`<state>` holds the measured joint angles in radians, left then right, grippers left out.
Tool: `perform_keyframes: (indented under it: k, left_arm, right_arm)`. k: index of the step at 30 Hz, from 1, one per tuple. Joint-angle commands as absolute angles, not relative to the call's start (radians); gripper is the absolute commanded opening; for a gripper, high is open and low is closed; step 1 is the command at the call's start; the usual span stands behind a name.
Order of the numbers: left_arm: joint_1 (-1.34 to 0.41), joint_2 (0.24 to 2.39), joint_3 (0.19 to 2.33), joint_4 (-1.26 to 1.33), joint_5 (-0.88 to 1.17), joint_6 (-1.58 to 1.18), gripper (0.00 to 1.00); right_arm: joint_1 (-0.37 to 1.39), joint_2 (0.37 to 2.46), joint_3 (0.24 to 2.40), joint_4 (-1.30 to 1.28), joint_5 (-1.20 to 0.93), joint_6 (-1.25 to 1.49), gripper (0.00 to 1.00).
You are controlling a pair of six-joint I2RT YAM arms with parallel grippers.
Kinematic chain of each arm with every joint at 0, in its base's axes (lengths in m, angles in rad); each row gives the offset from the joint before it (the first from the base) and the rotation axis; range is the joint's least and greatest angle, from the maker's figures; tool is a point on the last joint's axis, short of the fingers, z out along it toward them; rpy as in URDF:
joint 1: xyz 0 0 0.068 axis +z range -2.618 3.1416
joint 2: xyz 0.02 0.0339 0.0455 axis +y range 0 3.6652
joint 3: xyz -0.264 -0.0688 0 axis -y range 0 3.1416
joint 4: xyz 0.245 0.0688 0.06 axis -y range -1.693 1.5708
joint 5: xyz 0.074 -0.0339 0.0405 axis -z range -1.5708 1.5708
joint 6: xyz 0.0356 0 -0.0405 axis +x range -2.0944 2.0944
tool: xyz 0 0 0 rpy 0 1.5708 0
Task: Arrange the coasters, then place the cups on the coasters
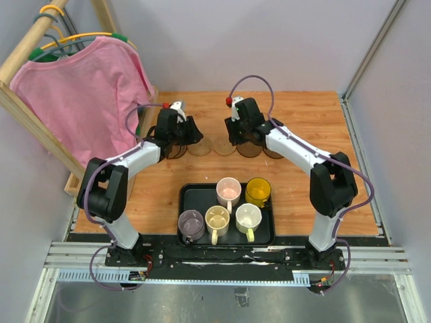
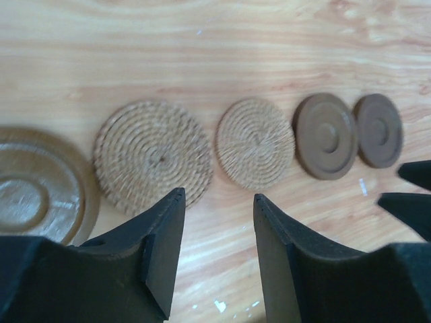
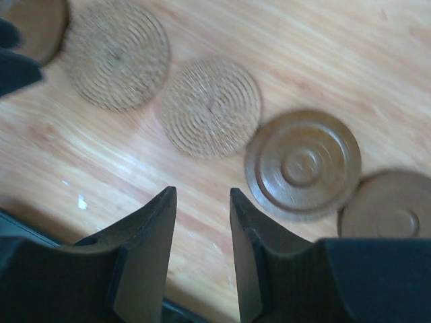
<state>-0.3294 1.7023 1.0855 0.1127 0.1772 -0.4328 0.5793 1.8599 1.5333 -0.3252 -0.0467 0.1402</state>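
Note:
Several round coasters lie in a row on the wooden table: a dark one (image 2: pixel 27 188), two woven tan ones (image 2: pixel 153 153) (image 2: pixel 256 142) and two more dark ones (image 2: pixel 326 134) (image 2: pixel 378 130). My left gripper (image 2: pixel 219 198) hovers open just in front of the tan pair, holding nothing. Open and empty too, my right gripper (image 3: pixel 202 192) hangs beside a ringed dark coaster (image 3: pixel 303 165). Several cups stand on the black tray (image 1: pixel 187 199): pink (image 1: pixel 228 190), amber (image 1: pixel 258 190), purple (image 1: pixel 190 224), cream (image 1: pixel 217 219) and whitish (image 1: pixel 248 217).
A pink shirt (image 1: pixel 81 94) hangs on a wooden rack at the far left, close to the left arm. Grey walls close in the table at the back and right. The tray's edge (image 3: pixel 20 225) shows in the right wrist view.

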Motion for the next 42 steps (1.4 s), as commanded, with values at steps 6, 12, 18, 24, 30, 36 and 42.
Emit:
perform_keyframes:
  k: [6,12,18,24,30,36,42]
  left_arm:
    - [-0.328,1.587,0.935,0.077,-0.069,-0.421,0.52]
    - [-0.320,1.586,0.927,0.072,-0.176,-0.436,0.54]
    - [-0.270,1.626,0.931,0.078,-0.175,-0.467,0.54]
    - [-0.223,1.693,0.950,0.081,-0.158,-0.475,0.53]
    - [-0.209,1.751,0.988,0.083,-0.156,-0.463,0.51]
    - [-0.206,1.783,1.002,0.075,-0.156,-0.458,0.51]
    - [-0.206,1.819,1.015,0.065,-0.148,-0.456,0.50]
  right_arm:
    - [0.450,1.706,1.268,-0.274,0.113,0.222,0.44]
    - [0.342,1.730,1.253,-0.268,0.077,0.244,0.39]
    - [0.291,1.774,1.265,-0.253,0.062,0.231,0.18]
    - [0.266,1.810,1.270,-0.249,0.056,0.226,0.01]
    - [0.228,1.839,1.269,-0.242,0.052,0.240,0.01]
    - [0.202,1.871,1.278,-0.239,0.044,0.249,0.01]
    - [0.178,1.919,1.290,-0.227,0.011,0.259,0.01]
